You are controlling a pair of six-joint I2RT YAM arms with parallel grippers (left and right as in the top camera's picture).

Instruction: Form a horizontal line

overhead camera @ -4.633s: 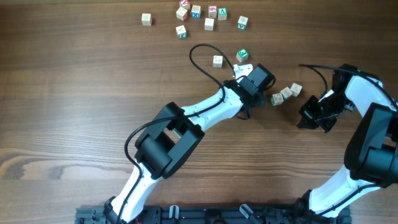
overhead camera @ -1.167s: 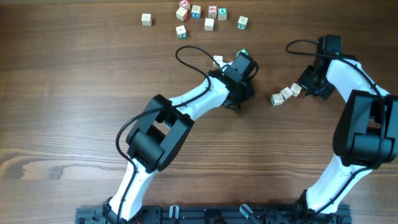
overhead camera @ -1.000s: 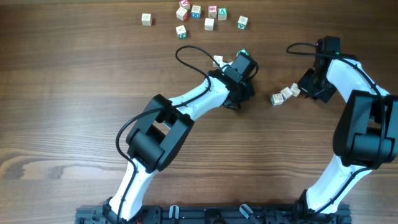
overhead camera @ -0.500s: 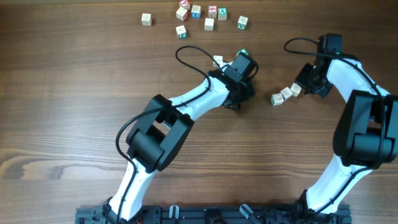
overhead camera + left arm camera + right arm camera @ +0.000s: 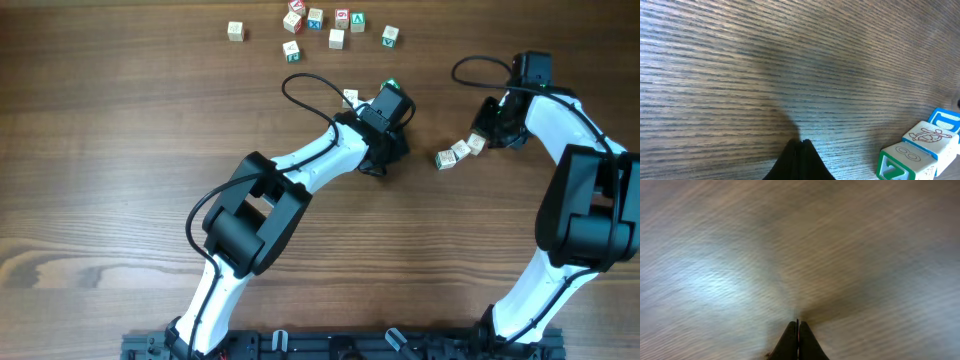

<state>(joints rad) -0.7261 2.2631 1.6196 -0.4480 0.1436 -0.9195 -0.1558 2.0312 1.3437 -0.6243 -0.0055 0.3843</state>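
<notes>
Nearest the base, both arms reach out over the wooden worktop [image 5: 110,180]. L tool [image 5: 801,145]: fingers pressed together, nothing between them, tip over bare wood in its wrist view. In the overhead it sits mid-worktop.

At approx 3 o'clock from it, well apart, lies the horizontal line [image 5: 460,150]: three pale cubes touching side by side. Prob the same row shows at the 4 o'clock corner of the L wrist view, w/ green, brown and blue marks on the cubes, but can't be sure.

R tool [image 5: 798,325]: also pressed together, holding nothing. Its wrist view is blurred, only wood grain, no cube. The overhead puts it just beside the row's R end, at approx 1 o'clock of it. Touching or just off, can't tell.

Progress, as I judge it: the row is built and gap-free, but it slants. R end lies farther, L end nearer, so it isn't level w/ the worktop's long edge. Left to do: swing one end until the row runs 9-to-3. R tool looks placed to nudge the far end toward 6 o'clock. Risk: an off-centre push splits the cubes.

Farther out, a pale cube [image 5: 350,97] and a green-marked cube [image 5: 392,86] sit by the L arm's wrist. Farthest, around 12 o'clock on the worktop, loose lettered cubes [image 5: 337,38] lie scattered, w/ a lone cube [image 5: 235,31] at 11 o'clock. None join the row.
</notes>
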